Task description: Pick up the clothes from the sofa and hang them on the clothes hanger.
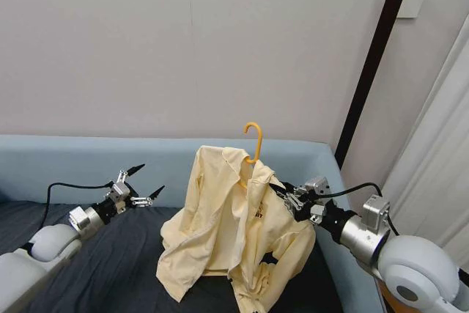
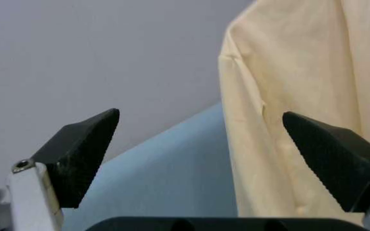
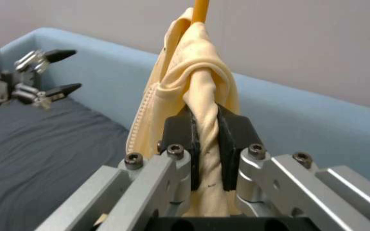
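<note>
Reads as a home living room, or a room dressed as one. Furnished with a pale blue sofa (image 1: 88,155) with a dark grey seat cushion (image 1: 95,262), pushed against a plain off-white wall (image 1: 183,42). On the right, a black upright pole (image 1: 370,64) with a crossbar, beside a white curtain (image 1: 440,144). Domestic laundry too: a cream shirt (image 1: 227,218) on an orange hanger (image 1: 254,137), up above the cushion.

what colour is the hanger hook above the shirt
Orange-yellow; the hanger hook shows best in the head view, above the shirt.
</note>
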